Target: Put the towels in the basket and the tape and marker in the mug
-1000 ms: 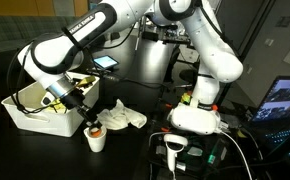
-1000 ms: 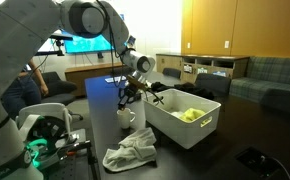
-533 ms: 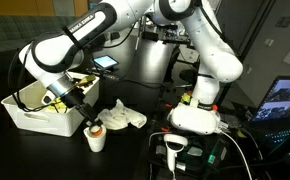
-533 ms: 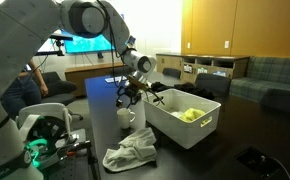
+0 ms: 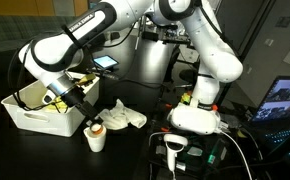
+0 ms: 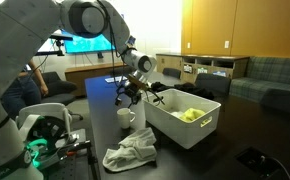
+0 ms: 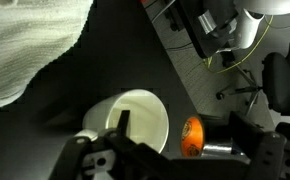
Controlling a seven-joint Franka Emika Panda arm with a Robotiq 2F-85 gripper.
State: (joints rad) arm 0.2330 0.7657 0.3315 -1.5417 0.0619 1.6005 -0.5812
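The hand (image 7: pixel 177 140) hangs released, its dark fingers (image 7: pixel 118 128) spread wide, directly above the mug (image 7: pixel 137 122). In the wrist view the mug sits at lower centre as a smooth white round rim seen from above. Between the fingers, just right of that rim, is a small orange-tipped thing (image 7: pixel 191 137) with a grey cylindrical part behind it. Whether it touches a finger or the mug cannot be told. In an exterior view a dab of orange shows at the mug's mouth (image 5: pixel 97 129). The dark, matte desk (image 7: pixel 125 60) carries the tapered mug near its front edge. The white towel (image 7: pixel 30 45) is a nubbly, crumpled cloth that fills the upper left of the wrist view. It lies just beside the mug in both exterior views, apart from it. The basket (image 6: pixel 185 130), a large white plastic bin with sloping walls and a rolled rim, stands right next to the mug. The arm (image 5: pixel 60 55) reaches across it and hides much of its inside in that view. Both exterior views show the yellow towel (image 6: pixel 190 114) bunched inside the basket. The wrist view alone shows cables (image 7: pixel 225 55) on the floor beyond the desk edge, at upper right.
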